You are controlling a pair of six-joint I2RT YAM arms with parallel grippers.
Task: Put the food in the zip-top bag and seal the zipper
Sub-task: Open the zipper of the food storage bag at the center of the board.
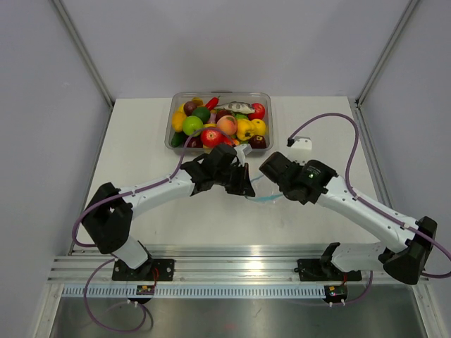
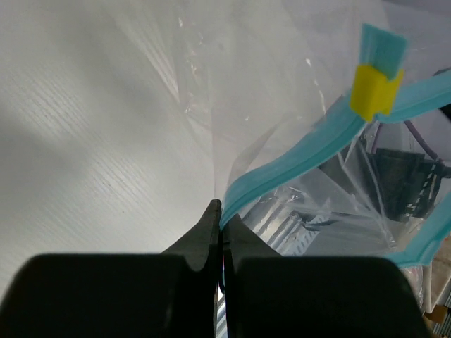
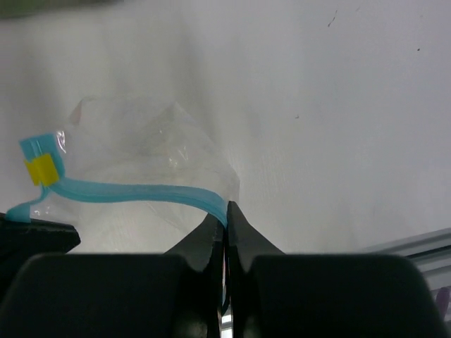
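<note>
The clear zip-top bag hangs between my two grippers above the table's middle. My left gripper is shut on the teal-blue zipper, which carries a yellow slider. My right gripper is shut on the zipper strip at the bag's other side; the slider shows at the left there. The bag looks empty. The food, with a green apple and a red fruit, lies in a clear tub at the back.
The tub of toy fruits stands just behind both grippers. The small white piece right of the tub is part of the right gripper. Metal rails run along the near edge. Purple cables arc over both arms.
</note>
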